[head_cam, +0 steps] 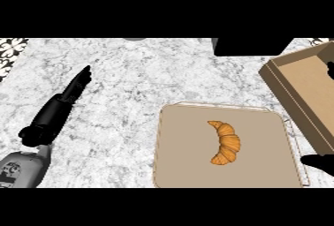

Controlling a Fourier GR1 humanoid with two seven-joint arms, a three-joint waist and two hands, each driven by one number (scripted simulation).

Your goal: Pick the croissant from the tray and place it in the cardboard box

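A golden croissant (225,142) lies curved near the middle of the flat tan tray (189,170), lower centre-right on the marble counter. The open cardboard box (301,86) stands at the right edge, just beyond the tray's far right corner. My left hand (65,97) rests at the left with its fingers straight and pointing away, well clear of the tray. Of my right hand only a black part (318,162) shows, at the right edge beside the tray's near right corner; most of it is cut off.
A black object (251,46) sits at the counter's far edge, left of the box. A second small black shape (331,69) shows at the right edge over the box. Patterned tiles (9,46) border the far left corner.
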